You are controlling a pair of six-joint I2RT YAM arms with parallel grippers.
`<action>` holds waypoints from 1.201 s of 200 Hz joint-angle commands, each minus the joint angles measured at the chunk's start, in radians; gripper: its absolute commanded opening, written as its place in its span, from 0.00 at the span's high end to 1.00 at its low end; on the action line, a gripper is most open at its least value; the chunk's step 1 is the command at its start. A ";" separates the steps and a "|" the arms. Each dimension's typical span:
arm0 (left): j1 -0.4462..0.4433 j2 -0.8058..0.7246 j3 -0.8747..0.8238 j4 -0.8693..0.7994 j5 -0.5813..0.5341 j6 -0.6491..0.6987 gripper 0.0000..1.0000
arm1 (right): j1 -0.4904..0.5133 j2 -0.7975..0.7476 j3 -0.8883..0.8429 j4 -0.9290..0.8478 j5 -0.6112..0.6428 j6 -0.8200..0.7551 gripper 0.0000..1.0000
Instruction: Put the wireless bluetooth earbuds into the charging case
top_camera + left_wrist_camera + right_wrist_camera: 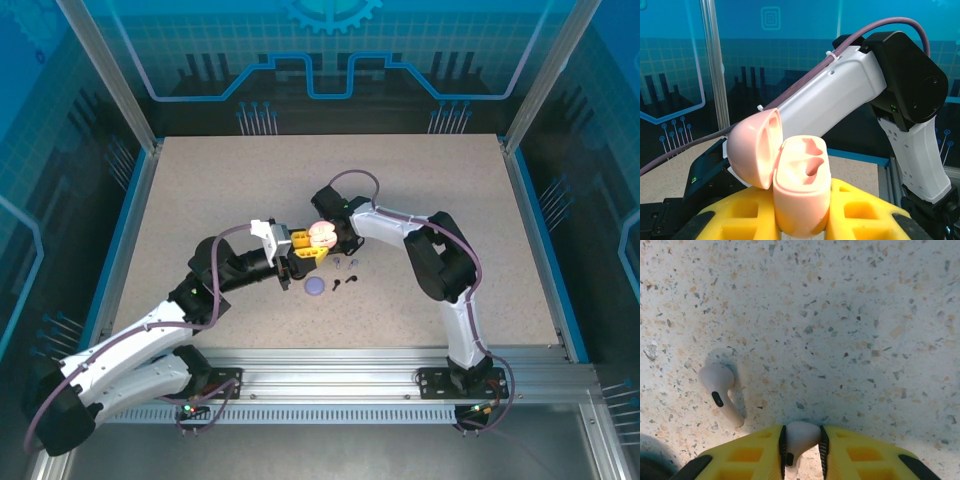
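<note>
The open pink charging case (pixel 801 187) is pinched by the left tool (pixel 800 205). Far below that case, one pale earbud (pixel 801 432) is between the fingers of the right tool (pixel 803 440); a second earbud (pixel 720 390) is seen on the tabletop (pixel 850 315) nearby.

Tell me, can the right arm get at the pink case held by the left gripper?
Probably yes. The pink case sits open in the left gripper, lid swung aside, both sockets empty and uncovered. The right gripper, closing on a pale earbud, is far below it.
</note>
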 commanded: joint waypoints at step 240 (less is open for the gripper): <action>-0.006 -0.020 -0.008 -0.013 -0.025 0.001 0.80 | -0.126 -0.068 -0.081 -0.093 0.059 -0.140 0.67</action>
